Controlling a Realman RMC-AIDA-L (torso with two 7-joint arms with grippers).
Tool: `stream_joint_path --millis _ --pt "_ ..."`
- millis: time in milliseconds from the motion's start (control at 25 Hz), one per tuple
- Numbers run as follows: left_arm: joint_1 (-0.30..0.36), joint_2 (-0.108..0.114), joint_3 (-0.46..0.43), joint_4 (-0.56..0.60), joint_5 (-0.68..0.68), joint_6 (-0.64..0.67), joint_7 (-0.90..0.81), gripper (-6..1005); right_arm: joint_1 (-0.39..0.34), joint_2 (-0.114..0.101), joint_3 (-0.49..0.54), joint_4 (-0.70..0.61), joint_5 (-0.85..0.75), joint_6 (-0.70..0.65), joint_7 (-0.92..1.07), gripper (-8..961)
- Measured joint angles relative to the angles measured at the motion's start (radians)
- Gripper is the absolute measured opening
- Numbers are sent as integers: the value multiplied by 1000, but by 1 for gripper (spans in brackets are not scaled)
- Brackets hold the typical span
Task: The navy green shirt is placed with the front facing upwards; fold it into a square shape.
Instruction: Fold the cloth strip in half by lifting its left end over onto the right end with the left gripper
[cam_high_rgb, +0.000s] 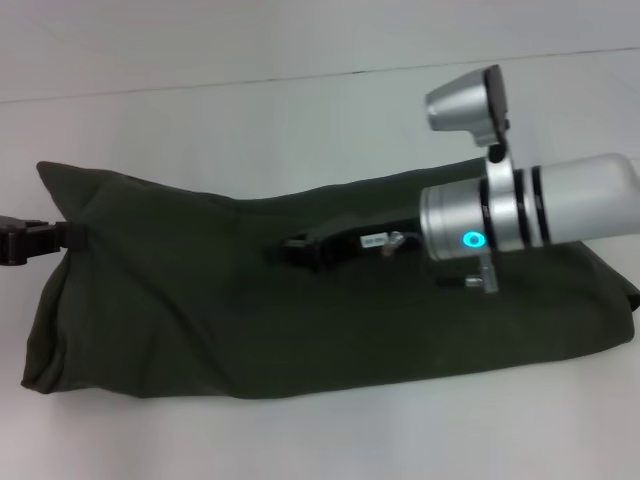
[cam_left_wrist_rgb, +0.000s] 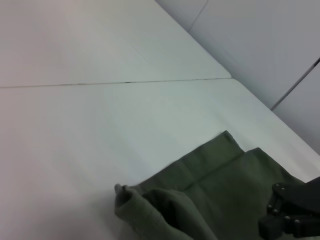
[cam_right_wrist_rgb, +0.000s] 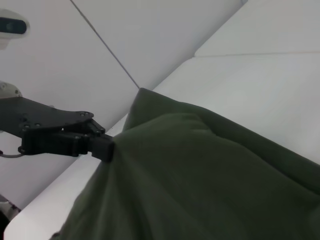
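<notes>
A dark olive-green shirt (cam_high_rgb: 300, 300) lies folded into a long, rumpled band across a white table (cam_high_rgb: 200, 120), running from the robot's left to its right, with plain fabric facing up. At the shirt's left end, the left gripper (cam_high_rgb: 72, 236) reaches in from the edge of the head view and is clamped on the cloth, its black fingers pinching the fabric so that it puckers and pulls taut toward them; the right wrist view shows the same black gripper (cam_right_wrist_rgb: 107, 147) with the shirt (cam_right_wrist_rgb: 200, 180) drawn up to its tip like a tent. The right arm (cam_high_rgb: 540, 205), a silver cylinder with a glowing blue ring, extends over the right half of the shirt, and its gripper (cam_high_rgb: 300, 250) sits low over the middle of the garment; whether that black hand is open or closed on the cloth cannot be told from here. In the left wrist view, a folded corner of the shirt (cam_left_wrist_rgb: 210, 195) rests on the table (cam_left_wrist_rgb: 100, 125), one edge rolled up into a small curl near the camera.
</notes>
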Motion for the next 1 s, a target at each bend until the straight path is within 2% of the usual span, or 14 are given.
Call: stream_joint_path --millis 600,1000 --pt "-5 -2 1 -12 -1 17 2 20 156 10 -4 117 31 95 -16 7" --pt "-6 12 -4 -20 -1 33 -4 19 198 11 -12 144 38 120 -18 7"
